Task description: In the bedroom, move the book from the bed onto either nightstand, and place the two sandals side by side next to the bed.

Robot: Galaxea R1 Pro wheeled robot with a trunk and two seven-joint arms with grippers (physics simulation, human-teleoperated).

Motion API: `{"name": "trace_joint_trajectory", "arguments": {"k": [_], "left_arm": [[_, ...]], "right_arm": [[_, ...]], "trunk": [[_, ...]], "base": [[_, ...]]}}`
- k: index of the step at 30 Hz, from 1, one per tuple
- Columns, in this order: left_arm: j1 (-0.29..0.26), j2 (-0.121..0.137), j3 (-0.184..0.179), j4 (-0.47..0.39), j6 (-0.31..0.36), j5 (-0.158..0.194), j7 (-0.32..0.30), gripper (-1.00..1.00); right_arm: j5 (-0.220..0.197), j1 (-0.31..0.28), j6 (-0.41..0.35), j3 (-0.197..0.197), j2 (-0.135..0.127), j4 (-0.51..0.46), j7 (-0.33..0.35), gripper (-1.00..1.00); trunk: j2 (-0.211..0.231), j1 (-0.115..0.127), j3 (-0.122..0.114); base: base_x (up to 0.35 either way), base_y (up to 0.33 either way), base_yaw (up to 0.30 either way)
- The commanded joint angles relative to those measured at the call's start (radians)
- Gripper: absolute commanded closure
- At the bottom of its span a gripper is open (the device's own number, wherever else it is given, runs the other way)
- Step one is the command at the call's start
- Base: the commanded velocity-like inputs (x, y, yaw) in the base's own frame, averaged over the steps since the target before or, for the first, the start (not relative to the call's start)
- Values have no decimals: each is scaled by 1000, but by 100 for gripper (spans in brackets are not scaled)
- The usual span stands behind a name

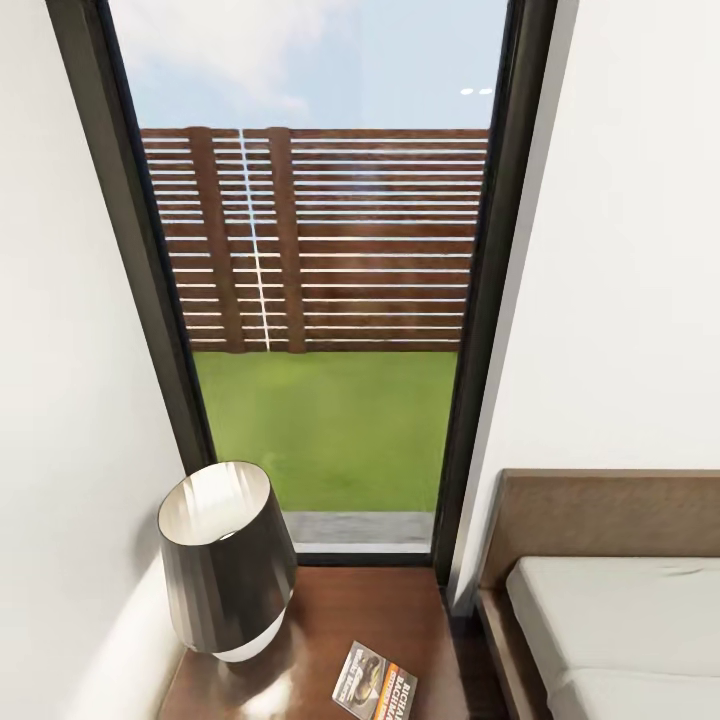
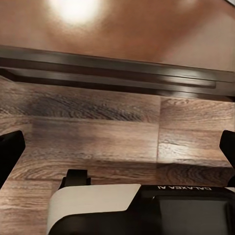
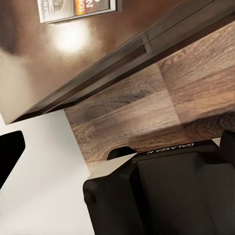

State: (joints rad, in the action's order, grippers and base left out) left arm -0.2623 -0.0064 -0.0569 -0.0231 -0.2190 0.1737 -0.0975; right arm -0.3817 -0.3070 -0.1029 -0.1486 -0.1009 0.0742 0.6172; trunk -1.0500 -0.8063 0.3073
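The book (image 1: 374,681) already lies flat on the nightstand (image 1: 330,620), near the worktop's front edge and toward its bed-side corner, its long axis running skew to those edges. A lamp (image 1: 228,560) with a dark, ribbed, flaring shade and a pale base stands on the far-left part of the same worktop, apart from the book. The bed (image 1: 620,610) sits just beside the nightstand, a narrow gap of floor between them.

So the book's part looks done, and what remains is the sandals, which must be sought elsewhere along the bed. Neither arm can be judged nearer to them.

In the right wrist view the book (image 3: 73,10) lies beyond the right fingers (image 3: 10,156), past the worktop's edge; these fingers stand wide apart and hold nothing. The left fingers (image 2: 10,152) are likewise spread and empty, over the plank floor (image 2: 98,137) before the nightstand's front.

The worktop is glossy dark brown wood that throws back glare; the book is thin, with a dark cover and an orange band. The mattress is matt pale grey, the headboard brown and wood-grained.
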Motion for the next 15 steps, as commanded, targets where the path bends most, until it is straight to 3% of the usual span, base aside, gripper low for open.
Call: {"name": "trace_joint_trajectory", "arguments": {"k": [1,15], "left_arm": [[-1,0,-6,2,-3,10,-4,-100],[-1,0,-6,2,-3,10,-4,-100]], "right_arm": [[-5,-1,-8,-8,-1,3,4,-100],[-5,-1,-8,-8,0,3,4,-100]], "trunk": [[-1,0,1],[-1,0,1]], "base": [[0,0,0],[0,0,0]]}}
